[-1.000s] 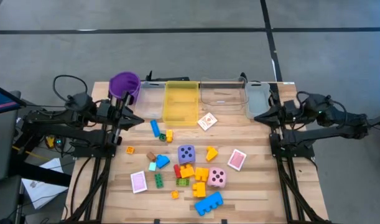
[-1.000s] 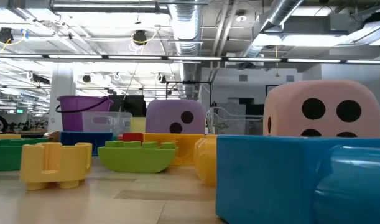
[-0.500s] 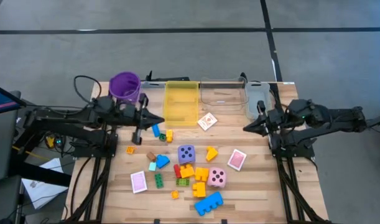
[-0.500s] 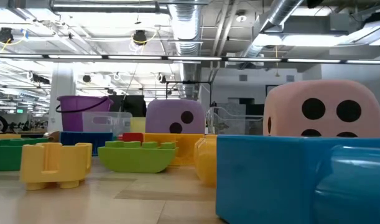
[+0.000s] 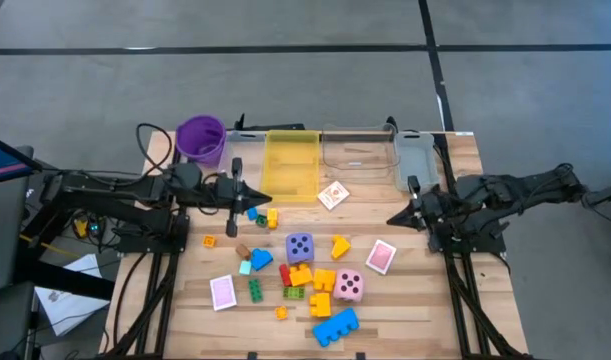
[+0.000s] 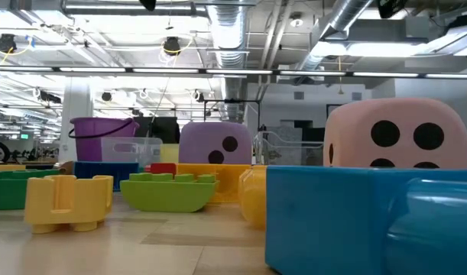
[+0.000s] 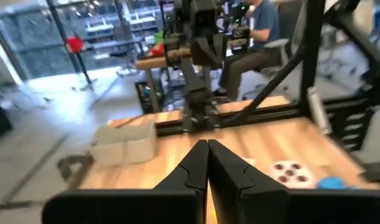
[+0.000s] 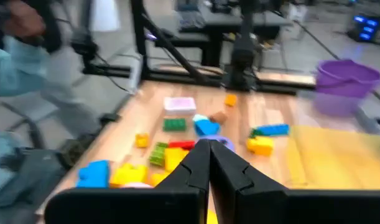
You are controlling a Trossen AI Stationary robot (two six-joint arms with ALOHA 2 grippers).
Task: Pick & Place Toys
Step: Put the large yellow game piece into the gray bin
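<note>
Because both grippers are empty and pressed together, with nothing between the fingers, no toy is taken yet: the left gripper (image 5: 262,192) hangs over the table near the small blue brick (image 5: 249,206) and the yellow bin (image 5: 291,165), and the right gripper (image 5: 393,219) hangs near the right edge, beside the pink-backed card (image 5: 381,256). The toys lie in a loose heap in the middle of the wood table (image 5: 405,300), all outside the bins. The purple die (image 5: 300,246) and pink die (image 5: 348,285) look like soft foam, light, prob. squashy, so I judge a grip across two flat opposite faces is best, jaws opened wide first. The bricks, e.g. the big blue brick (image 5: 334,325) w/ studs on top, are hard, smooth plastic, light but a bit slippery; take them across the straight side walls, not over the studs. The cards are thin and flat on the wood, so hardest to lift; approx. an edge pinch is needed. The purple cup (image 5: 200,138) stands at the back left.
</note>
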